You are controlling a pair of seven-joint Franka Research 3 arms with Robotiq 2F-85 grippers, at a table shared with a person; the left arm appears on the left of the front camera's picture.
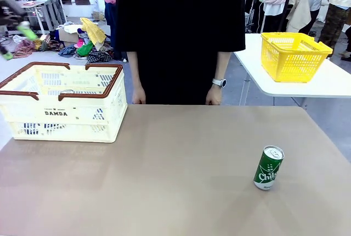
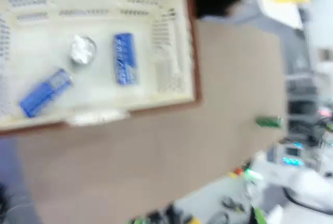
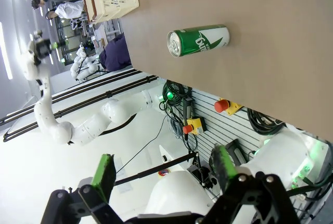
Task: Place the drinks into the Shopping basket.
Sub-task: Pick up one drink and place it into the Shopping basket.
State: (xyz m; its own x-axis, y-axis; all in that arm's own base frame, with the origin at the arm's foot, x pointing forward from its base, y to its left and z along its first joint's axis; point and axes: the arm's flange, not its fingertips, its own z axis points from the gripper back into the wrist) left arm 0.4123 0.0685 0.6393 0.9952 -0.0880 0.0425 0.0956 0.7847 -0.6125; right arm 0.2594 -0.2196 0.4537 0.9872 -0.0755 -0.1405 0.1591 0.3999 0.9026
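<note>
Drinks not yet in the basket come to 1: a green can (image 1: pixel 269 168), stood upright on the table (image 1: pixel 175 192), long axis vertical, silver top up. It is placed ahead of the right gripper (image 3: pixel 164 172), well apart from it and roughly in line with the gap between the fingers. That gripper is spread wide and nothing is held in it.

Much farther from that gripper, past the can and across the table, the cream basket (image 1: pixel 60 104) is set. In it 2 blue cans (image 2: pixel 124 58) are laid on their sides, with a silver top (image 2: pixel 83 50), seemingly of a 3rd can stood upright, beside them.

The left gripper (image 1: pixel 15 43) is raised above the basket's near side. It is blurred, but its green pads are seen apart with nothing between them.

The green can is judged much nearer the right arm, so a reach from that side is called for, with the fingers closed across the upright body.

Beyond the table's far edge a person (image 1: pixel 181 38) is stood.
</note>
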